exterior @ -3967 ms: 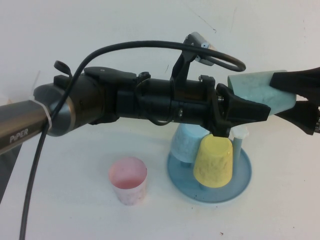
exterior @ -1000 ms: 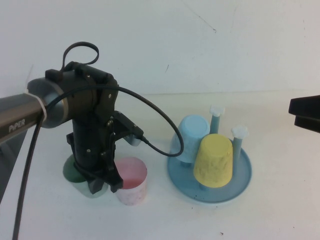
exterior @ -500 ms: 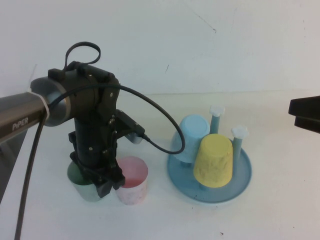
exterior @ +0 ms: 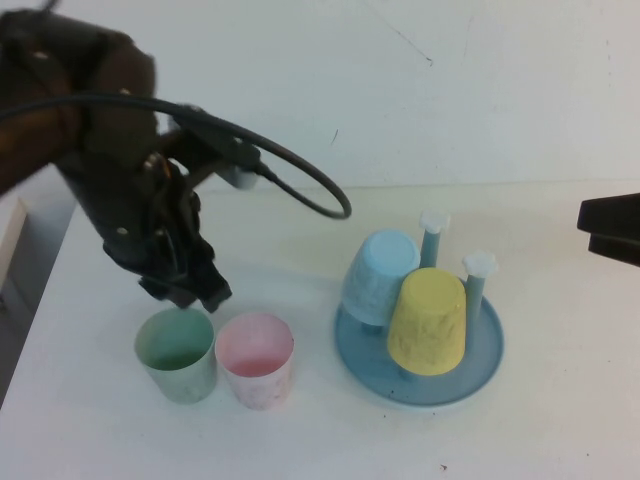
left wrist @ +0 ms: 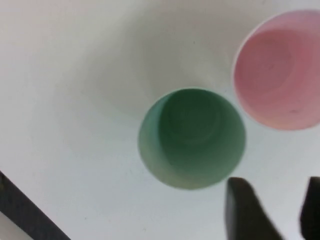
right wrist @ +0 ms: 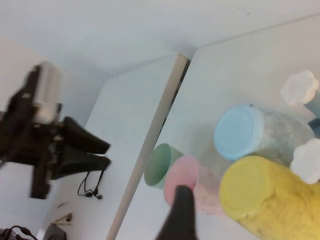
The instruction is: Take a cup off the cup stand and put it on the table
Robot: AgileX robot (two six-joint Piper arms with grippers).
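The left gripper (exterior: 195,292) is hanging in the left half of the high view, just above the green cup (exterior: 177,353), and it is not touching it. Its jaws are standing apart with nothing between them; in the left wrist view two dark fingers (left wrist: 245,210) are showing beside the rim, with a gap of bare desk (exterior: 560,420) between them. I judge that the cup is released and the arm is clearing it straight upward, so that the rim is not being caught and the cup is not tipped.

The green cup is standing upright on the desk, mouth up, in the lower left of the high view. It is just beside the pink cup (exterior: 256,359); whether the two are touching I cannot tell. This placing is probably chosen to line the cups in a row, well apart from the cup stand (exterior: 485,352).

On the stand, in the lower right-centre, the light blue cup (exterior: 378,276) and the yellow cup (exterior: 428,320) are sitting upside down over their pegs, so they are draining and staying steady. Two pegs with white tips (exterior: 479,264) are standing free behind them.

The right gripper (exterior: 610,228) is parked at the right edge, away from the work, and whether it is open or closed I cannot tell.
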